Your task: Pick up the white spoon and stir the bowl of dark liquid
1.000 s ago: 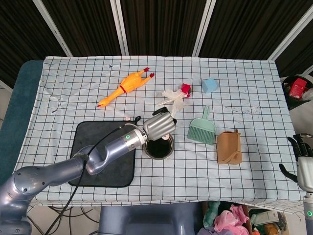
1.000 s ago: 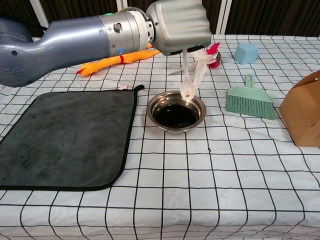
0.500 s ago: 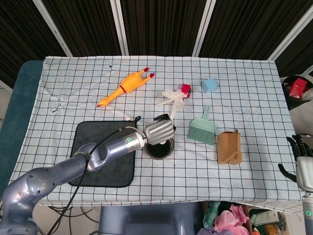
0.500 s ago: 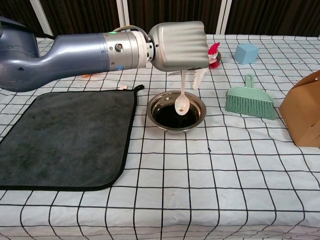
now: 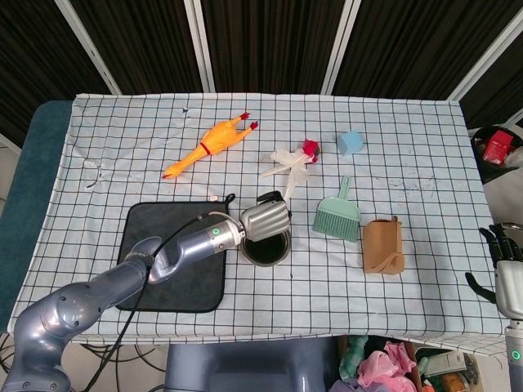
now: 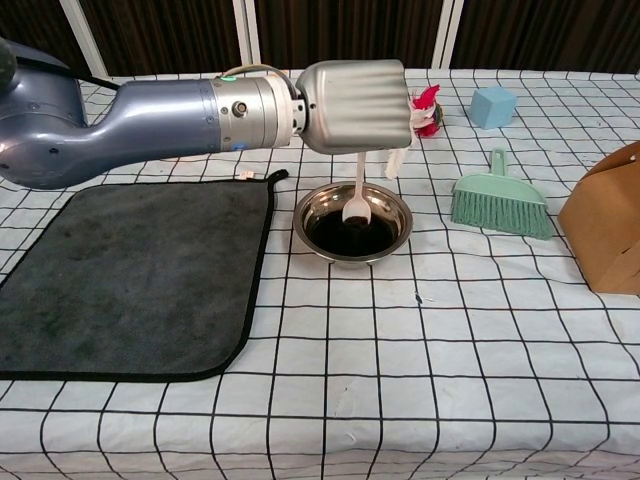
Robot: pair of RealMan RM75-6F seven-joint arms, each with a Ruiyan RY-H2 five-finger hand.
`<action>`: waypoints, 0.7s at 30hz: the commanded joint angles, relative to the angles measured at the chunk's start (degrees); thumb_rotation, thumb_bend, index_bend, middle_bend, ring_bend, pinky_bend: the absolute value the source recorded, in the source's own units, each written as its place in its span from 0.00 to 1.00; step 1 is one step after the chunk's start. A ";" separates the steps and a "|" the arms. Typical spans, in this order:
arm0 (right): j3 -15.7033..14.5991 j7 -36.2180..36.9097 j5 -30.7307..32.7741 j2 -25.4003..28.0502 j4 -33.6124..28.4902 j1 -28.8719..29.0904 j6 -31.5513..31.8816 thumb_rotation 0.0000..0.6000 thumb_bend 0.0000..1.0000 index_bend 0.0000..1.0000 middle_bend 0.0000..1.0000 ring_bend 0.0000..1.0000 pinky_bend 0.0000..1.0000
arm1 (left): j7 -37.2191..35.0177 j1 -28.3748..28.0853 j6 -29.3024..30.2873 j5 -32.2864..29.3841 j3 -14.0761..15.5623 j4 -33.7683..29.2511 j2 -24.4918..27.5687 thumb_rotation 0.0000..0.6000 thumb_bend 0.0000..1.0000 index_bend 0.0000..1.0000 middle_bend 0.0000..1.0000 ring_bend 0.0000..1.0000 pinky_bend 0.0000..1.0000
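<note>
A steel bowl of dark liquid stands just right of the black mat. My left hand hovers over the bowl and holds the white spoon by its handle. The spoon hangs straight down, its tip dipped into the liquid. My right hand waits off the table's right edge, fingers apart and holding nothing.
A green hand brush and a brown paper box sit right of the bowl. Behind it lie a crumpled white plastic piece with a red object, a blue cube and an orange rubber chicken.
My left hand has dropped lower and shifted slightly left over the bowl. The spoon went from hanging above the far rim to dipping into the liquid.
</note>
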 commanded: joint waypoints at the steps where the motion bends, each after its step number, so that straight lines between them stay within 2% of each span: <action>1: 0.04 0.22 0.01 -0.05 0.06 0.00 0.03 1.00 0.18 0.15 0.11 0.19 0.29 | -0.53 -0.13 0.13 -0.35 -0.43 0.50 -0.89 1.00 0.44 0.62 0.91 0.85 0.84; 12: 0.19 1.35 0.26 -0.35 0.90 0.06 -0.30 1.00 0.18 0.15 0.11 0.19 0.29 | -0.76 -1.26 0.71 -0.02 -0.85 0.17 -2.62 1.00 0.44 0.63 0.91 0.85 0.84; 21: 0.35 1.83 0.49 -0.42 1.12 0.00 -0.33 1.00 0.18 0.15 0.11 0.19 0.29 | -1.10 -1.11 1.21 0.50 -0.32 -3.09 -0.91 1.00 0.44 0.63 0.91 0.85 0.84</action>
